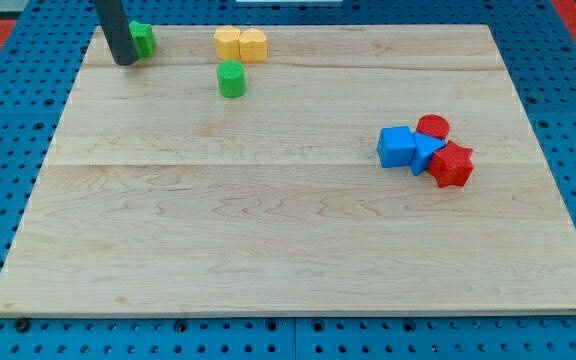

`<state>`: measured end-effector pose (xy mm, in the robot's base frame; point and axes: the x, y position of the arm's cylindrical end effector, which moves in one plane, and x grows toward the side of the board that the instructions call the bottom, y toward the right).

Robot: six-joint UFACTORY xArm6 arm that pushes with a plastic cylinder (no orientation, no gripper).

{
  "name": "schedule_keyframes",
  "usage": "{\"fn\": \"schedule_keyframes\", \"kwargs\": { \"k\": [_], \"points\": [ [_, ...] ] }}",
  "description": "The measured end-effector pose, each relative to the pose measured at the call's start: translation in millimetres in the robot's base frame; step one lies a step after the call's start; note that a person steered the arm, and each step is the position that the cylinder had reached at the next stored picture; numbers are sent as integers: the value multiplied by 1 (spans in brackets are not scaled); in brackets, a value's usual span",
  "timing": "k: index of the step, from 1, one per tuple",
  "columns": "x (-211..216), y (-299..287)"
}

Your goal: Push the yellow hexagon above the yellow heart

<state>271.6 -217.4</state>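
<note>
Camera view: tip (124, 62) beside green block (144, 39)

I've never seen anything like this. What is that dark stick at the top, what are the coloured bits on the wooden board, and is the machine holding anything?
There is one picture, from a single camera looking down at an angle on a wooden board. The dark stick is the end of a robot arm: a plain rod with no hand, so it holds nothing and only pushes. Its lower end, my tip, rests near the view's top left, right beside a green block. To the right sit two yellow blocks touching side by side; which is the hexagon and which the heart is hard to tell. Just below them stands a green cylinder. Far right is a tight cluster: two blue blocks, a red cylinder and a red star-like block.
</note>
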Motion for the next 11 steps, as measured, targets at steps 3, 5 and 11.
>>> {"fn": "schedule_keyframes", "kwargs": {
  "k": [3, 5, 11],
  "points": [
    [-12, 109],
    [-25, 118],
    [-80, 65]
  ]
}}
